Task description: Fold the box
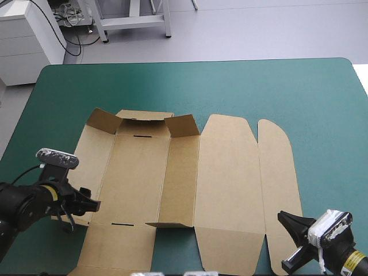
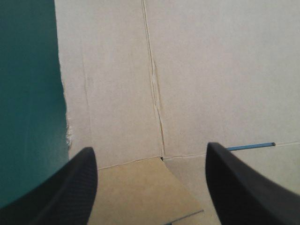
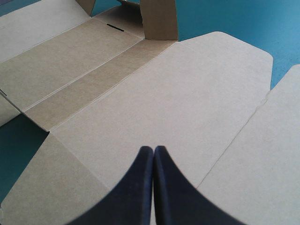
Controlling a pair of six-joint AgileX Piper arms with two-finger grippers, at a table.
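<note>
We are finding the box (image 1: 227, 178) mostly flat on the teal-green tabletop (image 1: 259, 86), only its far flaps (image 1: 183, 125) and right wall raised: an early step, we are judging. The left end effector (image 1: 89, 202) is hovering released over the left wall (image 1: 95, 164), which needs raising next. The right end effector (image 1: 286, 220) is poised clenched, empty, over the near right corner.
</note>
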